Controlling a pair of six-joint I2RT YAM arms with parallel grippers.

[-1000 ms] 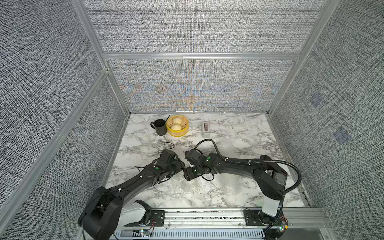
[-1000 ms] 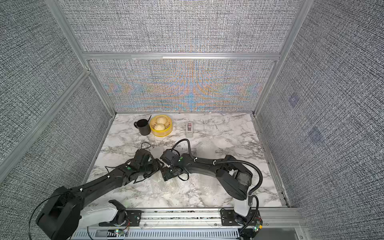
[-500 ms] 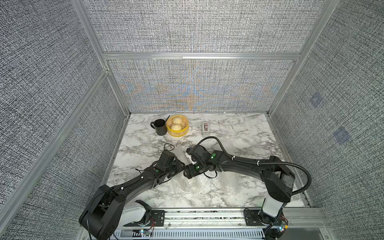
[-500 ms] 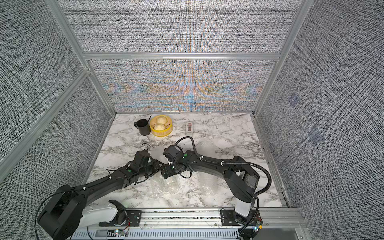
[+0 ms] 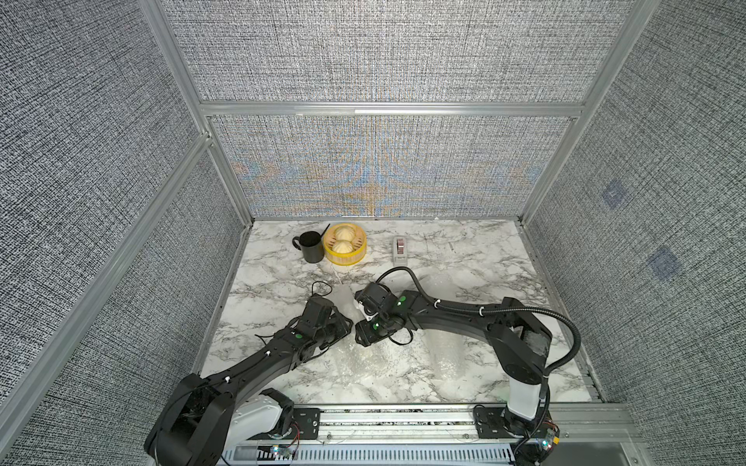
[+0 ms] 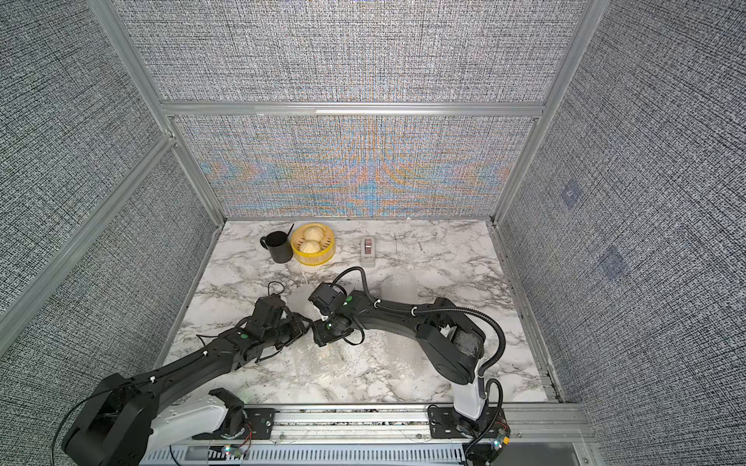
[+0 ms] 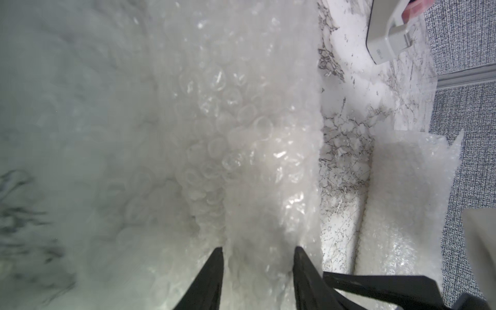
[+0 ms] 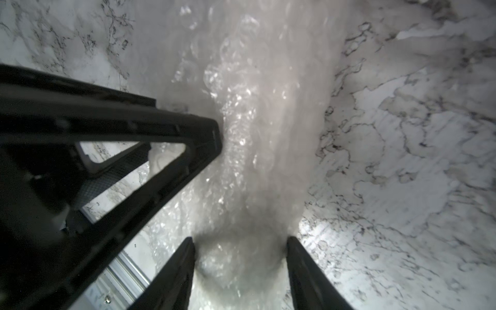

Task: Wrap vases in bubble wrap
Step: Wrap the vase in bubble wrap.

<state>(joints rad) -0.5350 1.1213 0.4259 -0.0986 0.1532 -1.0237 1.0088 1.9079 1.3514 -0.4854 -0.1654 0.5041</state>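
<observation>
**A:** Left wrist view. Item: left gripper (image 7: pixel 258 249), jaws narrowed and pressing both flanks of the wrapped bundle (image 7: pixel 255 150). Do we have it?

**B:** We do, by the look. No bare vase shows, but we judge one lies inside. A second wrapped roll (image 7: pixel 402 214) lies apart on the table (image 7: pixel 346 166).

**A:** Right wrist view. Item: right gripper (image 8: pixel 240 240), fingers closed against the same bundle. The left gripper touches it farther along.

**B:** Then we hold both grips even and turn together, pulling the wrap taut without tearing it.

**A:** Top views. Item: bundle between our arms, mid-table. Loose bubble wrap (image 5: pixel 385 363) lies flat just beside it.

**B:** We should tuck the free edge under.
</observation>
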